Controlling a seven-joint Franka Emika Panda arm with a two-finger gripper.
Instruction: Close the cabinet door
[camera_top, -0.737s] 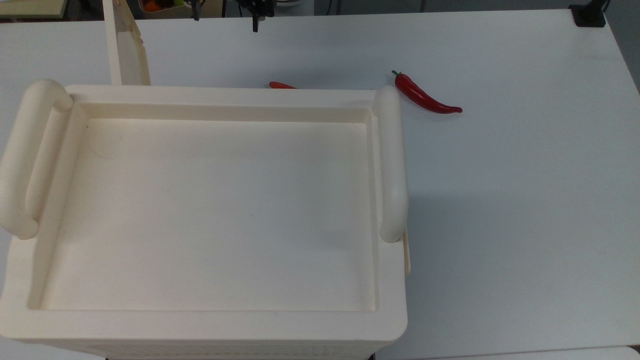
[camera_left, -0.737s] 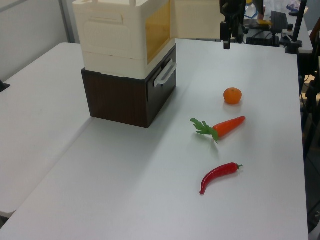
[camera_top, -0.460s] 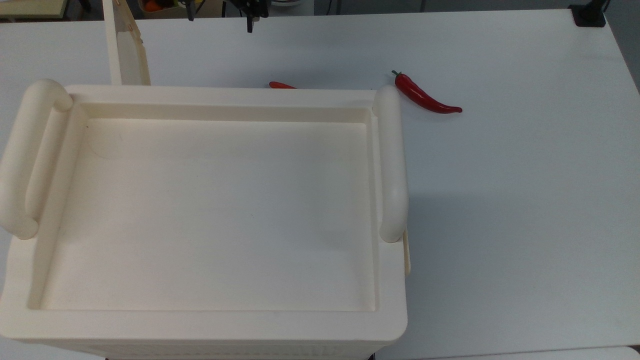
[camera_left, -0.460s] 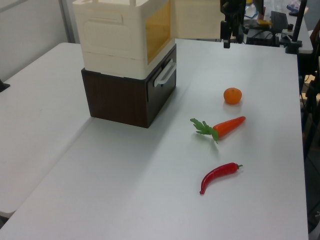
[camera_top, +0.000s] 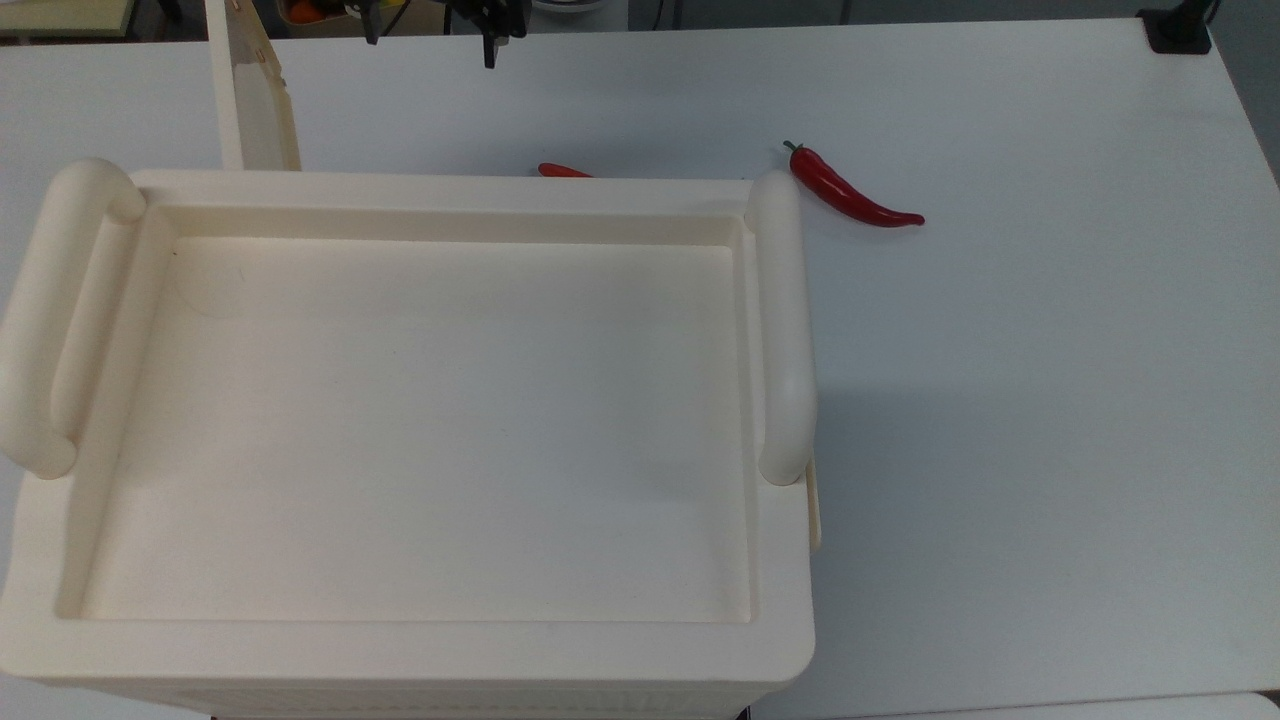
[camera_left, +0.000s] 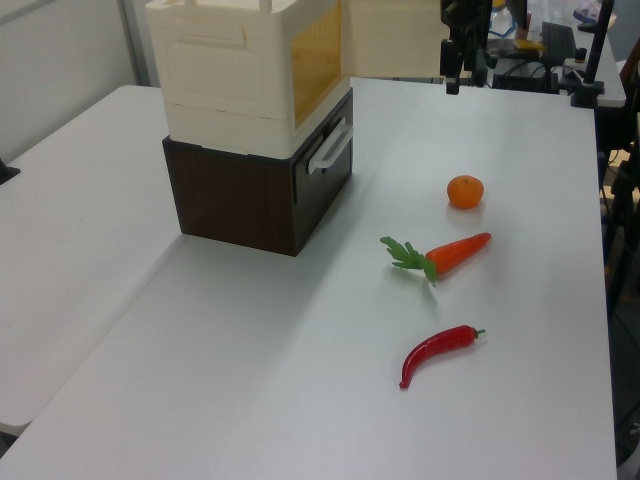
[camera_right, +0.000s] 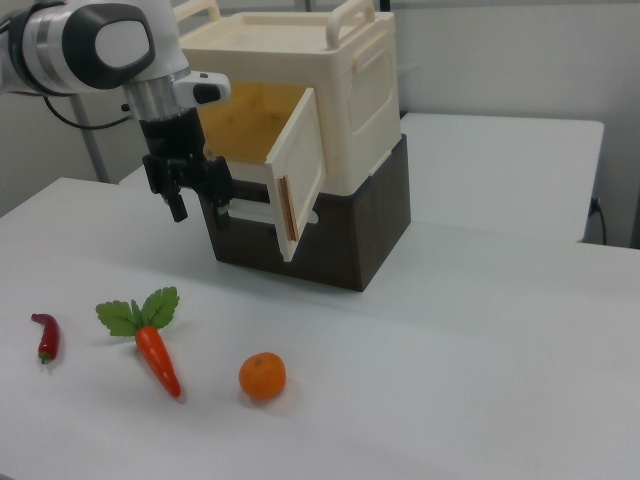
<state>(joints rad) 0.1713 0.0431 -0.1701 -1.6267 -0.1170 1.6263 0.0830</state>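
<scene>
While the flat cream cabinet door (camera_right: 298, 183) stands swung open, we see our black gripper (camera_right: 197, 192) just beside it, fingers apart, holding nothing.

No writing, label, brand or number can be read on anything here (the cream surfaces and the dark base carry no legible marks).

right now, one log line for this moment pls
step: approach | cabinet door: swung open | gripper: in the air, apart from door, nothing held | table: carrot, orange, chili untouched
</scene>
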